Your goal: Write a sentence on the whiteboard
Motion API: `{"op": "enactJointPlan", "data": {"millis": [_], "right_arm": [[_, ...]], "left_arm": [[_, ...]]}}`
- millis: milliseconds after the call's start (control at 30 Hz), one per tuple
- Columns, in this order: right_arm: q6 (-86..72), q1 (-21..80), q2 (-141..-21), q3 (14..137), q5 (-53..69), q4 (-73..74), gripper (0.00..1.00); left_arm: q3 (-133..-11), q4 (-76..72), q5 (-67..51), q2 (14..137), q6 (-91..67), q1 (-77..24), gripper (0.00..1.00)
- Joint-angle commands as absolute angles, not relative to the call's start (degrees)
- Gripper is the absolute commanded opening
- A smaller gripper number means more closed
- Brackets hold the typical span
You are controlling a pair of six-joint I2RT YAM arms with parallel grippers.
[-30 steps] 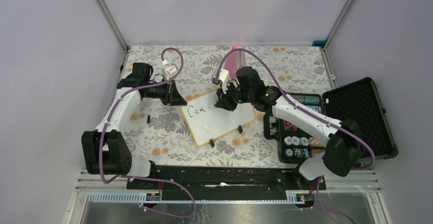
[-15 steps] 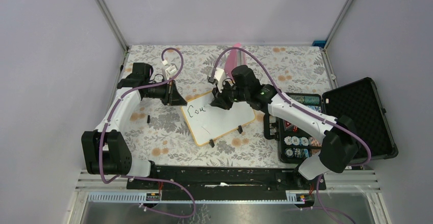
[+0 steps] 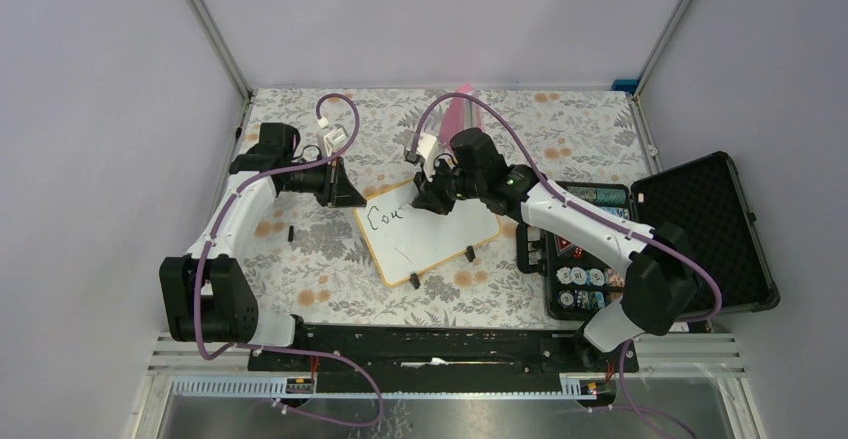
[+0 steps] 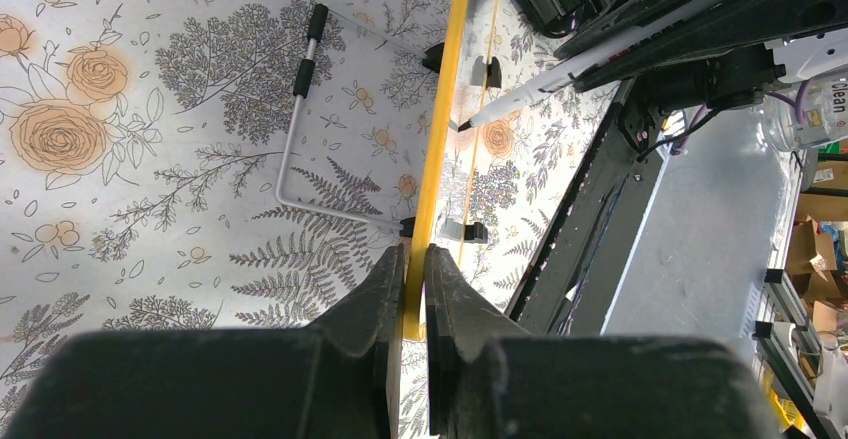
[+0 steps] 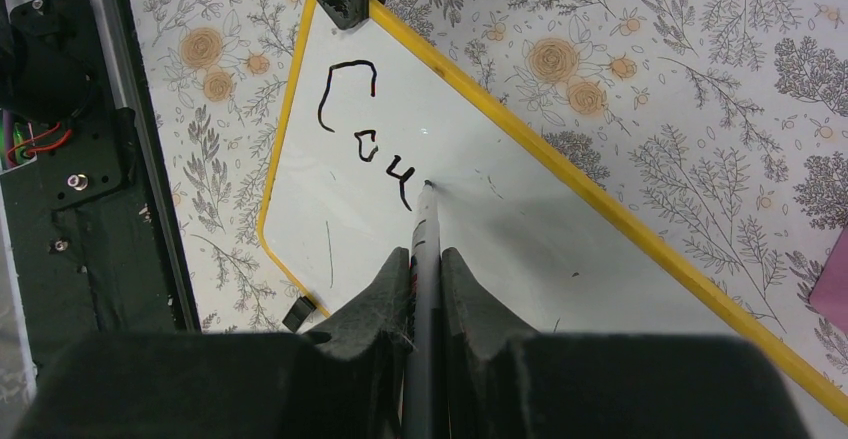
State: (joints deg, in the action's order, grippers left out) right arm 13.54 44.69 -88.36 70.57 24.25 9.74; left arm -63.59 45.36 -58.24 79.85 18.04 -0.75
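The whiteboard (image 3: 440, 244) lies tilted on the floral table, its yellow rim (image 4: 441, 129) seen edge-on in the left wrist view. My left gripper (image 3: 352, 197) (image 4: 415, 251) is shut on the rim at the board's upper left corner. My right gripper (image 3: 432, 202) (image 5: 426, 254) is shut on a marker (image 5: 425, 221) (image 4: 560, 71). The marker's tip touches the white surface (image 5: 540, 249) just right of the written letters. The sentence (image 5: 362, 137) (image 3: 385, 217) reads "Cou" in black.
An open black case (image 3: 700, 229) with poker chips (image 3: 585, 277) sits to the right of the board. A pink object (image 3: 455, 124) lies at the back. A bent metal rod (image 4: 298, 119) rests on the cloth. A small black piece (image 3: 290, 231) lies left of the board.
My right gripper has shifted a little to the left with the marker. The left gripper and the board have stayed put.
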Motion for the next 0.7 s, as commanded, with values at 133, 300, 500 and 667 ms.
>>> {"op": "enactJointPlan", "data": {"millis": [133, 300, 500, 667], "right_arm": [[14.63, 45.25, -87.65, 71.39, 21.39, 7.68, 0.00], [15.02, 45.01, -86.65, 69.96, 20.79, 7.82, 0.00], [15.03, 44.87, -86.14, 68.92, 21.35, 7.76, 0.00], [15.17, 44.83, -86.07, 67.90, 21.99, 7.77, 0.00]], "left_arm": [[-63.44, 44.65, -57.57, 79.01, 19.07, -0.55, 0.00], [-63.37, 44.65, -57.57, 78.85, 19.07, -0.54, 0.00], [-63.54, 44.65, -57.59, 78.94, 18.98, -0.53, 0.00], [-63.41, 44.65, -57.60, 78.84, 18.98, -0.53, 0.00]]}}
